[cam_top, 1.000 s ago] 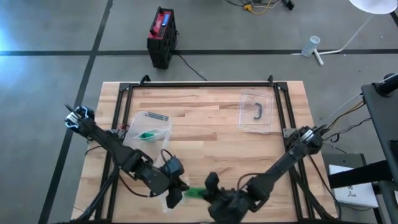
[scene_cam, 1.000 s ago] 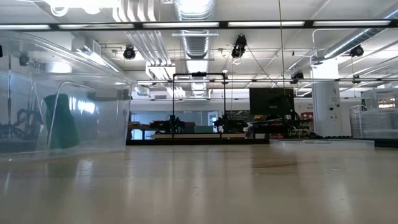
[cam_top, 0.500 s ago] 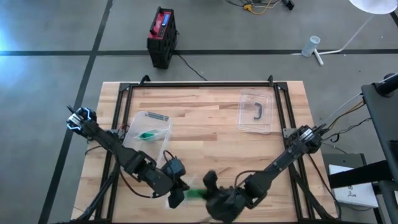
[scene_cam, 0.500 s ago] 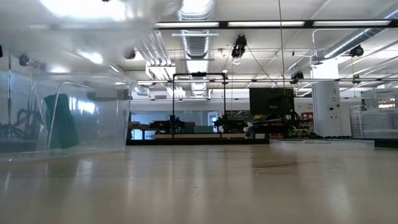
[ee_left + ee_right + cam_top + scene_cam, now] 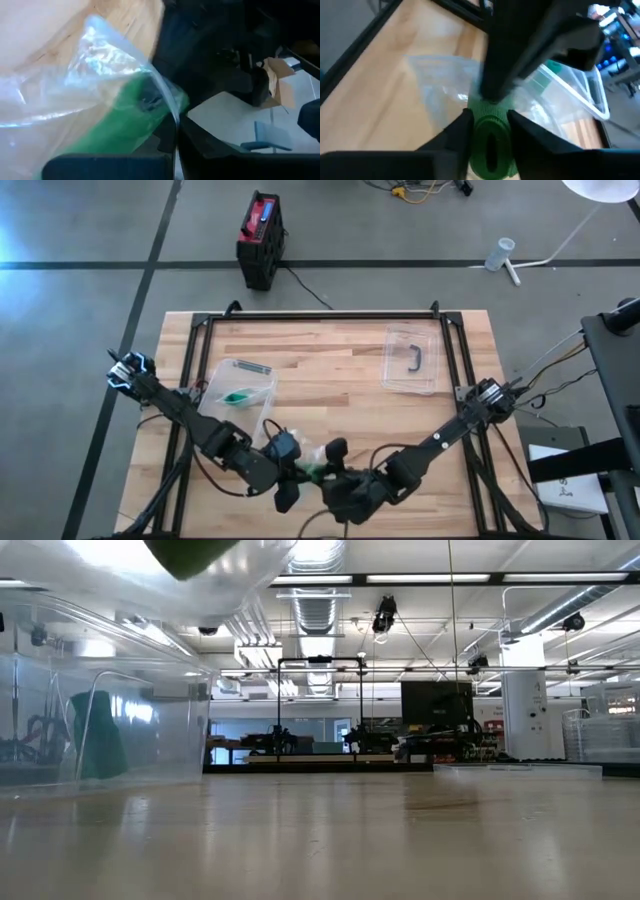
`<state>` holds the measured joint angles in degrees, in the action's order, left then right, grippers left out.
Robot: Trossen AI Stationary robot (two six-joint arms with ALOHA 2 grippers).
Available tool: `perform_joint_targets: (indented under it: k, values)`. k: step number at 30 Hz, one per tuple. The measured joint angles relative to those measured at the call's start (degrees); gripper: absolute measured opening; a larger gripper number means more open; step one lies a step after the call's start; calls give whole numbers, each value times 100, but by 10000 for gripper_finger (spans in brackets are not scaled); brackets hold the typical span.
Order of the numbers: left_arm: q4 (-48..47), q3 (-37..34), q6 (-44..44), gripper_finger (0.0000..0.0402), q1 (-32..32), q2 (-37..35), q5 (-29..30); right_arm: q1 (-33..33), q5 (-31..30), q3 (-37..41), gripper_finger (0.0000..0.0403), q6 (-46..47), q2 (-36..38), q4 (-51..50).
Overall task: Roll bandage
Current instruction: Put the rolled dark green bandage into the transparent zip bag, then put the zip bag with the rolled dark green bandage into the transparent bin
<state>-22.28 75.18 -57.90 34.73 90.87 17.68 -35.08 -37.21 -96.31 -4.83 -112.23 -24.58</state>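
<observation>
The green bandage roll (image 5: 490,137) is held above the near edge of the wooden table (image 5: 340,370), between the two arms, partly inside a clear plastic bag (image 5: 75,90).

**Gripper states**
- The left gripper (image 5: 290,475) is fully closed, pinching the plastic bag at its edge, as the left wrist view shows.
- The right gripper (image 5: 489,131) has its fingers on either side of the roll, set narrow, with the roll's hollow core facing the camera. Whether they press the roll firmly or only bracket it cannot be told.

**Other items**
- A second clear bag with green contents (image 5: 240,393) lies in the open clear bin on the table's left side.
- A flat clear lid sits toward the far right, well apart from both grippers.

**Handling notes (judgement)**
- The roll is probably light, soft and compressible; a hard squeeze would flatten the core.
- Take hold across the round outer surface, not on a loose tail, which could unwind.
- The bag film is thin and slippery; expect it to cling to the roll or slide out of a pinch.
</observation>
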Motion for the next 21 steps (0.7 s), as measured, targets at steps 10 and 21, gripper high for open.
perform_joint_targets:
  k: [10,21]
  values:
    - [-178,-1,-229,0,1,-83,923,-76,-9,2,243,918,431,-543]
    - [-1850,-121,-1083,0,27,-1405,1530,-811,-866,32,282,1145,1318,-964]
